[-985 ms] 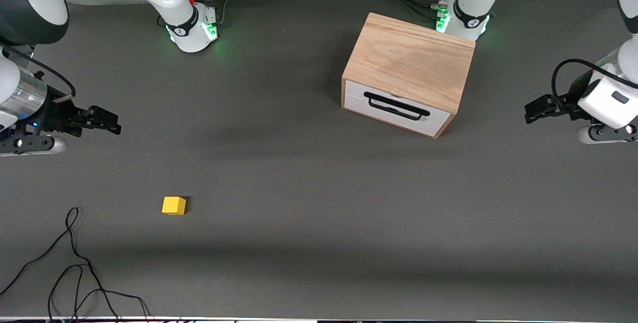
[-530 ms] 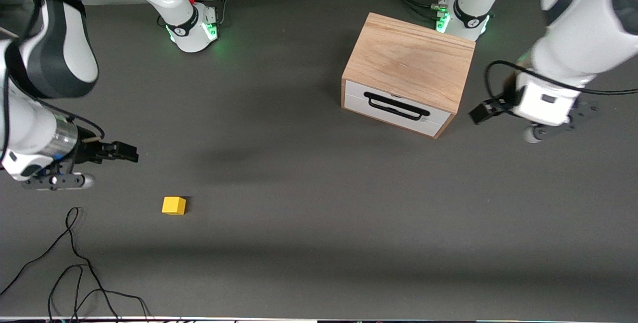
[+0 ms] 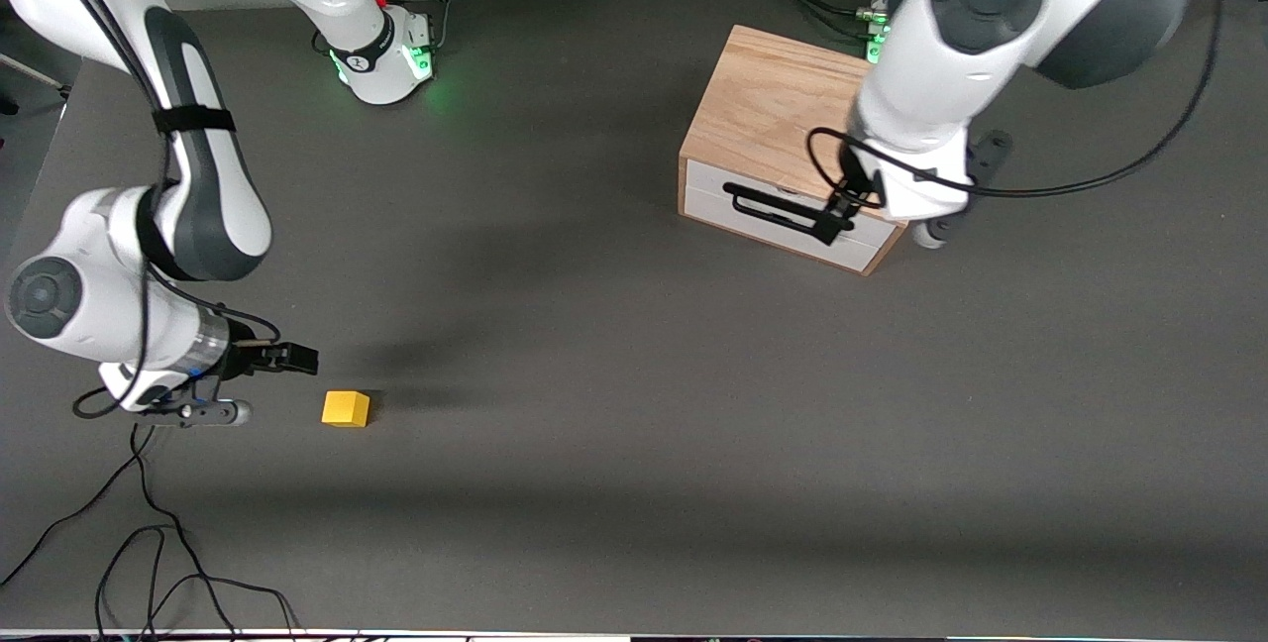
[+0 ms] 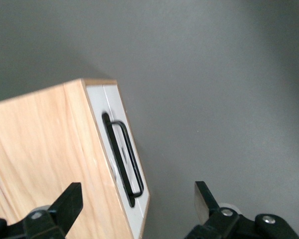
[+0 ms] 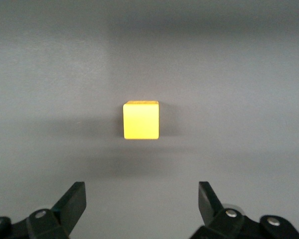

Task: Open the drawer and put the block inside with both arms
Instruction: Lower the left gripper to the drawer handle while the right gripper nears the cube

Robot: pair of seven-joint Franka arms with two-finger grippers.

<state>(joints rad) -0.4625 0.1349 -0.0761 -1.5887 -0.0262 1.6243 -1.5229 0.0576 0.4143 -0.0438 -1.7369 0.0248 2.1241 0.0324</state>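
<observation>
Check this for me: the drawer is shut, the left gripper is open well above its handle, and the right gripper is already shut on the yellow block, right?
One thing is wrong: the right gripper is not shut on the block. The right wrist view shows its jaws open with the block lying free on the table, apart from both fingers. The rest holds: the drawer is shut, and the left gripper is open well above the handle.

Around block: bare grey table mat (image 3: pixel 614 444) on every side of the small bright yellow cube (image 3: pixel 346 409); nothing touches it.
Right gripper (image 3: pixel 297 359): fingers spread wide, apart from the cube, open mat between them.
Drawer front: white drawer face (image 3: pixel 783 216) shut in the light oak box cabinet (image 3: pixel 783 117); open mat in front of it.
Handle: left gripper (image 3: pixel 837 211) with parted fingers is still well above the black bar handle (image 4: pixel 122 159); contact not made.
Corner hazard: loose black cables (image 3: pixel 149 533) near the camera edge at the right arm's end.
</observation>
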